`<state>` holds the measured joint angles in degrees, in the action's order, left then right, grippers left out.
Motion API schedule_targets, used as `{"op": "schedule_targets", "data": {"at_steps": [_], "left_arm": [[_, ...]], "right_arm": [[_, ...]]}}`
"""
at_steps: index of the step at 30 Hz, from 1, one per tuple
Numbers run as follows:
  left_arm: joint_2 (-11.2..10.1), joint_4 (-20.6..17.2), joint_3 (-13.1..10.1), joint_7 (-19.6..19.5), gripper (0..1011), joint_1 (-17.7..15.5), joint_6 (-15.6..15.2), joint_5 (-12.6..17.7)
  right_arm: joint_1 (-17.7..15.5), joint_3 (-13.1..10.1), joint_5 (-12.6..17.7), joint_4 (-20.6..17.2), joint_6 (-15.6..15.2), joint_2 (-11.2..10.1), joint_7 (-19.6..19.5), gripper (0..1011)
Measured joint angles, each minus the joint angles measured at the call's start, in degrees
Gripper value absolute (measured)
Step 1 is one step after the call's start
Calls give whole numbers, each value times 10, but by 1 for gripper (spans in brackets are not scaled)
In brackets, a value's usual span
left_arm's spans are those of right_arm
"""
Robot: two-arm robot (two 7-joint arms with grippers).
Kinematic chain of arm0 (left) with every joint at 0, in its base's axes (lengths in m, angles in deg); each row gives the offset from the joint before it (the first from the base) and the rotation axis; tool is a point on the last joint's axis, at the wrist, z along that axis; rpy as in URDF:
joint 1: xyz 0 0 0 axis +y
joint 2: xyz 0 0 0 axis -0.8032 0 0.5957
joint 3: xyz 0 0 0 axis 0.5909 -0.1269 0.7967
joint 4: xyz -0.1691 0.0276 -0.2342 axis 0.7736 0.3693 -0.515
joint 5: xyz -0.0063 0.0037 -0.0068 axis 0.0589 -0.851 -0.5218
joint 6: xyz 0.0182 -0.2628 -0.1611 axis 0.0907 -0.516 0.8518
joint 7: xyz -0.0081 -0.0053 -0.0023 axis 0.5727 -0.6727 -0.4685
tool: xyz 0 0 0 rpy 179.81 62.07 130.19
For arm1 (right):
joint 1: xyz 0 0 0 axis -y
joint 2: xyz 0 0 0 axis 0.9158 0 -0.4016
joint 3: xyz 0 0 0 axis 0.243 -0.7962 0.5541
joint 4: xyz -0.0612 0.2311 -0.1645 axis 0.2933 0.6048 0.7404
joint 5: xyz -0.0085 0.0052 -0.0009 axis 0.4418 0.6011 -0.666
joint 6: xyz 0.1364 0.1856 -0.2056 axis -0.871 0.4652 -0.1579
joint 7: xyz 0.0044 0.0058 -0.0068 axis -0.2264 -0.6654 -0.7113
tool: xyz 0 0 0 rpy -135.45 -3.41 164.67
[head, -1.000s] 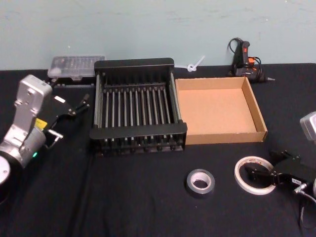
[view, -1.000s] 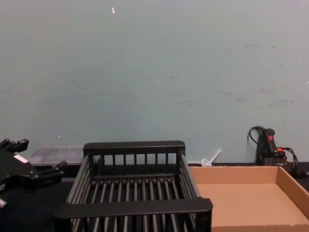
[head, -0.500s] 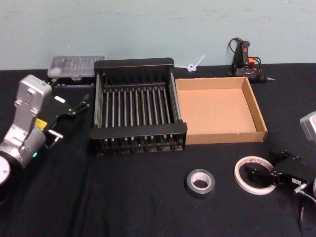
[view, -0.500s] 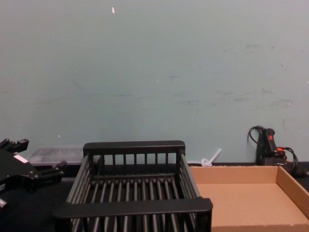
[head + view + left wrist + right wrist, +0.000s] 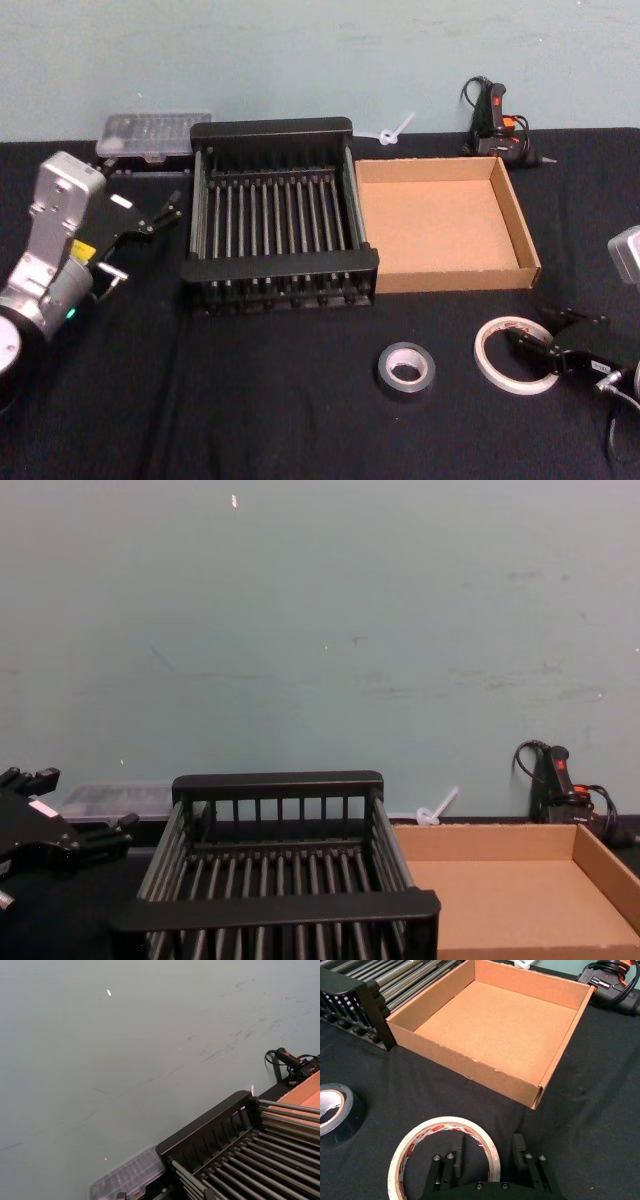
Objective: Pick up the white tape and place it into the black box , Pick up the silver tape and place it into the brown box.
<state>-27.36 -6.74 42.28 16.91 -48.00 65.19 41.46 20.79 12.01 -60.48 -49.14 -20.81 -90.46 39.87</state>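
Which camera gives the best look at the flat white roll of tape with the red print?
The right wrist view: the flat white roll of tape lies close up, its rim between the open jaws of the right gripper. The head view shows it smaller, on the black tablecloth.

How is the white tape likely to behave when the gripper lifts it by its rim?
The white tape lies flat, so it probably won't roll now. Being a thin ring with a wide hole, it looks light and may flex slightly. The open right gripper straddles one wall; gripped there, the roll could swing or tilt.
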Motion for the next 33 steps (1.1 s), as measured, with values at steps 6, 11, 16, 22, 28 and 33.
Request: {"op": "schedule_targets", "data": {"at_steps": [6, 11, 16, 22, 28, 33], "left_arm": [[0, 0, 0, 0, 1001, 0, 0, 0], [0, 0, 0, 0, 1001, 0, 0, 0], [0, 0, 0, 0, 1001, 0, 0, 0], [0, 0, 0, 0, 1001, 0, 0, 0], [0, 0, 0, 0, 1001, 0, 0, 0], [0, 0, 0, 0, 1001, 0, 0, 0]], "right_arm": [[0, 0, 0, 0, 0, 0, 0, 429], [0, 0, 0, 0, 0, 0, 0, 281], [0, 0, 0, 0, 0, 0, 0, 145], [0, 0, 0, 0, 0, 0, 0, 101], [0, 0, 0, 0, 0, 0, 0, 101], [0, 0, 0, 0, 0, 0, 0, 101]]}}
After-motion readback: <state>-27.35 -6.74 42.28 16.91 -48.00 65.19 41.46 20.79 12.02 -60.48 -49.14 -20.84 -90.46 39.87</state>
